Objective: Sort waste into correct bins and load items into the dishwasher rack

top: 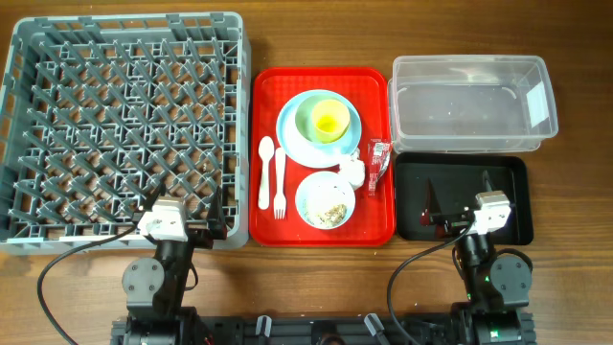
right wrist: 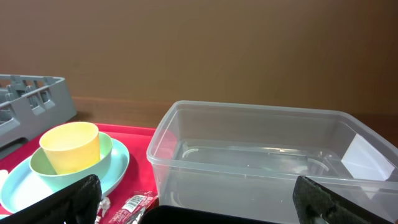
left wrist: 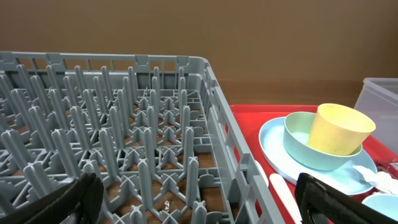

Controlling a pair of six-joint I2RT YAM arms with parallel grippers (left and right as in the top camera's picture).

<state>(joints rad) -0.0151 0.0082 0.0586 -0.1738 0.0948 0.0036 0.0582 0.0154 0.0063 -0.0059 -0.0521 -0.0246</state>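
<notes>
On the red tray (top: 268, 225) the yellow cup (top: 329, 119) stands in the pale green bowl (top: 308, 122) on the light blue plate (top: 291, 134). The small blue bowl (top: 326, 200) holds rice scraps. White spoon (top: 265, 172) and fork (top: 279, 179) lie left of it. White tissue (top: 353, 172) and red wrapper (top: 377, 163) lie at the right. The grey rack (top: 124, 125) is at the left. My left gripper (top: 182, 218) is open over the rack's front right corner (left wrist: 205, 205). My right gripper (top: 458, 206) is open over the black tray (top: 508, 196), facing the clear tub (right wrist: 261, 162).
The clear tub (top: 471, 101) has a white label (top: 536, 99) on its right wall and stands behind the black tray. The cup (right wrist: 69, 146) and wrapper (right wrist: 132, 206) show in the right wrist view. Bare wooden tabletop lies along the front edge.
</notes>
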